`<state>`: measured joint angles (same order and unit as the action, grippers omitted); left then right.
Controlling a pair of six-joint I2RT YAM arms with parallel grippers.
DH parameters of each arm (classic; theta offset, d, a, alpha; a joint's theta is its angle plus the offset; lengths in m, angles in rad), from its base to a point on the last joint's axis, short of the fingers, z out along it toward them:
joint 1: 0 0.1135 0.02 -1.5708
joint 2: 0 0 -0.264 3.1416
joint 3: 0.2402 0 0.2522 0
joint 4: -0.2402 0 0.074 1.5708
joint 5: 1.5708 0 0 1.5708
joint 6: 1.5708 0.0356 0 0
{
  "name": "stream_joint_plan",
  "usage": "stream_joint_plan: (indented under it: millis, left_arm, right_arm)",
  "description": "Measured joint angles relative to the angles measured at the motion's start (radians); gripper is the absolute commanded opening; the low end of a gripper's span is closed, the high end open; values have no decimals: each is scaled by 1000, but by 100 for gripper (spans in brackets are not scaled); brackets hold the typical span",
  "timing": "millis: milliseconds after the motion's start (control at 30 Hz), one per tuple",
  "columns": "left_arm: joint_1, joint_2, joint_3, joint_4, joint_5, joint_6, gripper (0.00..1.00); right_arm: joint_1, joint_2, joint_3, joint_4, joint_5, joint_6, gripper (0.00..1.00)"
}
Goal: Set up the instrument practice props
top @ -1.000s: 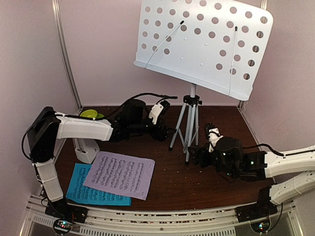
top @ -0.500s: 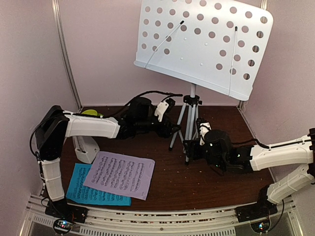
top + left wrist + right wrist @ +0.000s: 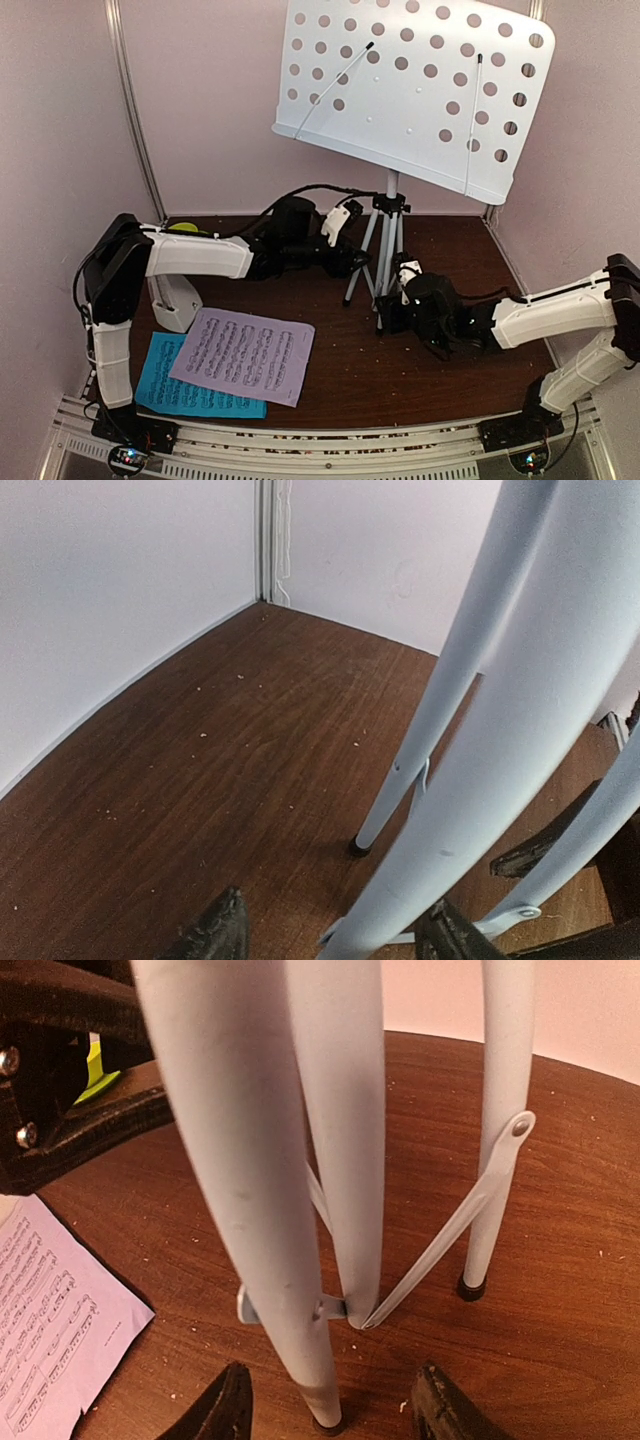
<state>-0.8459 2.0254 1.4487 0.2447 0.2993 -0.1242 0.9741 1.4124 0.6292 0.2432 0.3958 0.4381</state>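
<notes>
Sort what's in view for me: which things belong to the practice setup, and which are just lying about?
Part of the job:
- white music stand on its tripod
- lilac sheet-music page
- cyan sheet-music page
- small white metronome

Just lying about:
- lime-green bowl, partly hidden at the back left

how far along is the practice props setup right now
Done: the music stand is up on its tripod at the back. In hand: the left gripper and right gripper each have open jaws either side of a tripod leg, not clamped. To do: the lilac page and cyan page lie flat on the table, none on the stand; the white metronome sits just behind them.
</notes>
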Motion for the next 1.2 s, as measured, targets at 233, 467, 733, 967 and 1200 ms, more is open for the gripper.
stream_joint_plan:
  millis: [233,467,733,967,1200]
  left_arm:
    - [0,4,4,-10,0,-5,44]
    - [0,5,15,-23,-4,-6,34]
    - [-7,5,16,-34,-7,-6,16]
    - [-12,5,16,-31,-48,23,2]
    - [-14,2,12,-27,-79,36,0]
  right_arm:
    - [-5,50,0,57,7,-22,41]
    - [-6,91,0,105,13,-39,29]
    - [-11,93,0,137,14,-47,6]
    - [-18,93,0,143,13,-64,0]
    - [-18,89,0,143,8,-64,0]
